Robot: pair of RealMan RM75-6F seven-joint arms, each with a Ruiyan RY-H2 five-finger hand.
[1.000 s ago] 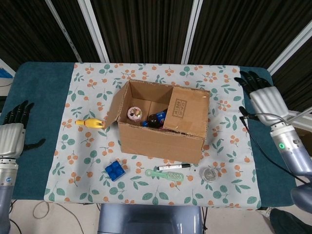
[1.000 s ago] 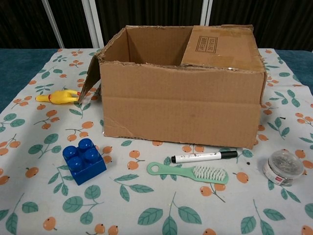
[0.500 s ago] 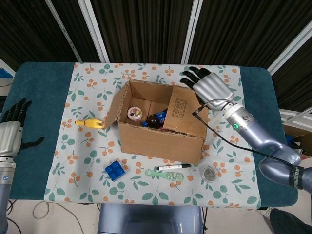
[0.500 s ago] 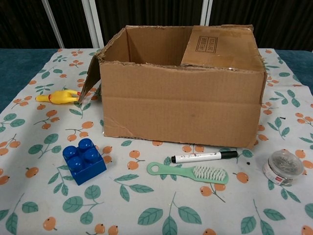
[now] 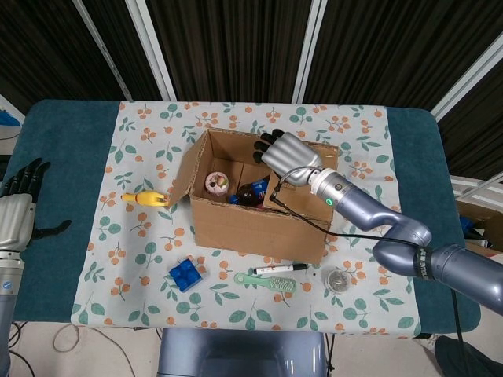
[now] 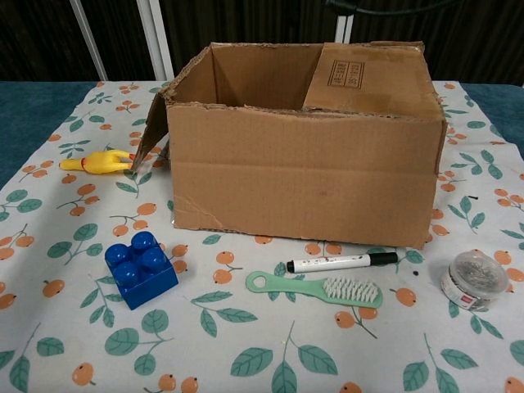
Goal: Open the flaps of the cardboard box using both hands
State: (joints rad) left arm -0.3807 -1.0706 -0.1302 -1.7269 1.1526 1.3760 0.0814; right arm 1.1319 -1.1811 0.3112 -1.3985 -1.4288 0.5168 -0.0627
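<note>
The cardboard box (image 5: 259, 224) stands mid-table on the patterned cloth. Its left flap (image 5: 182, 179) hangs open outward, while the right flap (image 5: 305, 184), with a printed label, lies folded over the top. My right hand (image 5: 287, 153) is over that flap's inner edge with fingers spread and holds nothing. The chest view shows the box (image 6: 303, 176) and the folded flap (image 6: 372, 78) but no hand, so the hand hovers above the flap. My left hand (image 5: 17, 208) rests open at the table's far left edge, well away from the box.
Inside the box lie a pink round toy (image 5: 218, 183) and a dark bottle (image 5: 251, 192). A yellow rubber chicken (image 5: 145, 199) lies left of the box. In front lie a blue brick (image 6: 141, 268), green brush (image 6: 315, 287), marker (image 6: 342, 263) and small round tin (image 6: 479, 279).
My right arm has swung in from the table's right edge to above the box's folded right flap. The left hand and the box have stayed put.
</note>
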